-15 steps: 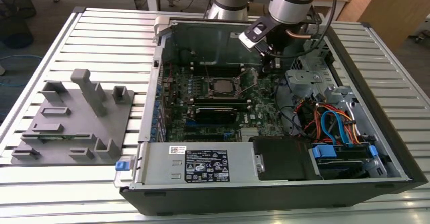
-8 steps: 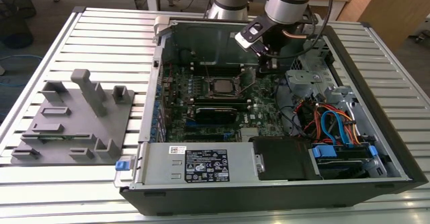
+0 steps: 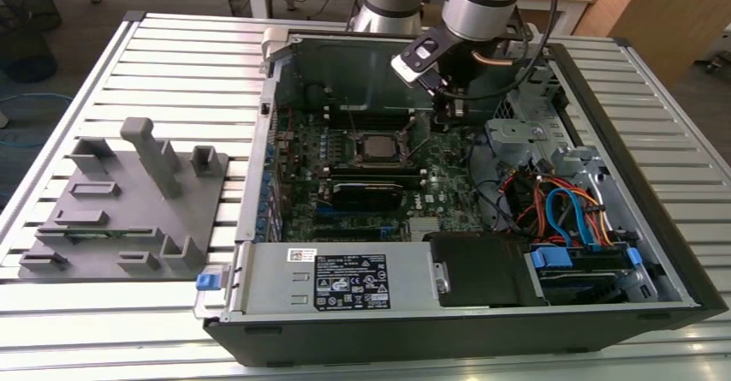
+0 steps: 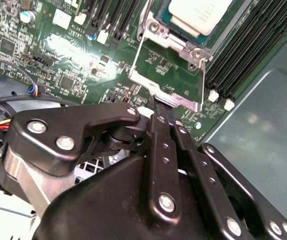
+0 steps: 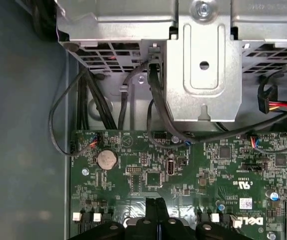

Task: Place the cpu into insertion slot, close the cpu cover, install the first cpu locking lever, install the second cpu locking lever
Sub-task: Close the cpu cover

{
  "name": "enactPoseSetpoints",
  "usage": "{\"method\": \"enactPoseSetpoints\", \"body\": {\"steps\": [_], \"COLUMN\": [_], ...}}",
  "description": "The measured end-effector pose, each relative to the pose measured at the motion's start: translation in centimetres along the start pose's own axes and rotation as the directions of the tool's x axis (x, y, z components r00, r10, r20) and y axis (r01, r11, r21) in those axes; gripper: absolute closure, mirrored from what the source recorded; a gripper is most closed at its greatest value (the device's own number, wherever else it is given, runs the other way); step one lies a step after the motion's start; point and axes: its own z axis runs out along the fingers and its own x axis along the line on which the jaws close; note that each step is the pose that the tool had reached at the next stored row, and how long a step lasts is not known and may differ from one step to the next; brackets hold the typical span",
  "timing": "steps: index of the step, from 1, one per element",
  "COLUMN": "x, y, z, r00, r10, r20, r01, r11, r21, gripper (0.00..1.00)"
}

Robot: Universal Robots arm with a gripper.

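1. Gripper (image 4: 152, 102): black fingers pressed together with no gap, in both wrist views. The tips are at the free edge of the cover (image 4: 181, 100). Can't tell if they pinch that edge or only touch it.
2. Cpu (image 4: 199, 14): silver top up, seated flat in the slot (image 4: 154, 26). The slot's silver rim runs around it.
3. Cover: swung open off the slot and hinged at the slot side. Green board (image 4: 58, 60) shows through its cut-out centre. It is not down over the cpu.
4. Black memory slots (image 4: 243, 55) run just beside the slot and the cover, on the side toward the case wall.
5. Exterior view: the arm (image 3: 485, 4) comes in from the top and reaches into the open case (image 3: 651, 141). The gripper hangs over the board, near the slot on the exterior view's right.
6. Exterior view: the case lies on its side on a slatted table (image 3: 183, 47). The labelled power supply (image 3: 342, 282) is at its near edge. Blue and orange cables (image 3: 566, 214) are at the exterior view's right.
7. A grey fixture (image 3: 126, 218) with posts and pockets sits on the table at the exterior view's left, well apart from the gripper.
8. First wrist view: the fingertips are over the board. A coin battery (image 5: 106, 159) is on the board, with a silver metal cage (image 5: 203, 65) and black wires (image 5: 58, 125) beyond it.
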Motion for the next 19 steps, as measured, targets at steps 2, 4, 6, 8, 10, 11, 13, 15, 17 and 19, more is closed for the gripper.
{"method": "enactPoseSetpoints", "body": {"steps": [2, 4, 6, 8, 10, 11, 13, 15, 17, 19], "x": [0.0, 0.0, 0.0, 0.0, 0.0, 0.0, 0.0, 0.0, 0.0, 0.0], "y": [-0.03, -0.04, -0.04, -0.08, -0.13, -0.17, -0.26, -0.33, -0.4, -0.44], "z": [0.0, 0.0, 0.0, 0.01, 0.01, 0.01, 0.01, 0.01, 0.01, 0.01], "r00": [1.0, 1.0, 1.0, 1.0, 1.0, 1.0, 1.0, 1.0, 1.0, 1.0], "r10": [0.0, 0.0, 0.0, 0.0, 0.0, 0.0, 0.0, 0.0, 0.0, 0.0], "r20": [0.0001, -0.0001, 0.0, -0.0001, -0.0001, 0.0, -0.0001, 0.0, 0.0, 0.0], "r01": [0.0, 0.0, 0.0, 0.0, 0.0, 0.0, 0.0, 0.0, 0.0, 0.0], "r11": [1.0, 1.0, 1.0, 1.0, 1.0, 1.0, 1.0, 1.0, 1.0, 1.0], "r21": [0.0, 0.0, 0.0, 0.0, 0.0, 0.0, 0.0, 0.0, 0.0, 0.0], "gripper": [0.9, 0.9, 0.9, 0.9, 0.9, 0.9, 0.9, 0.9, 0.9, 0.9]}}
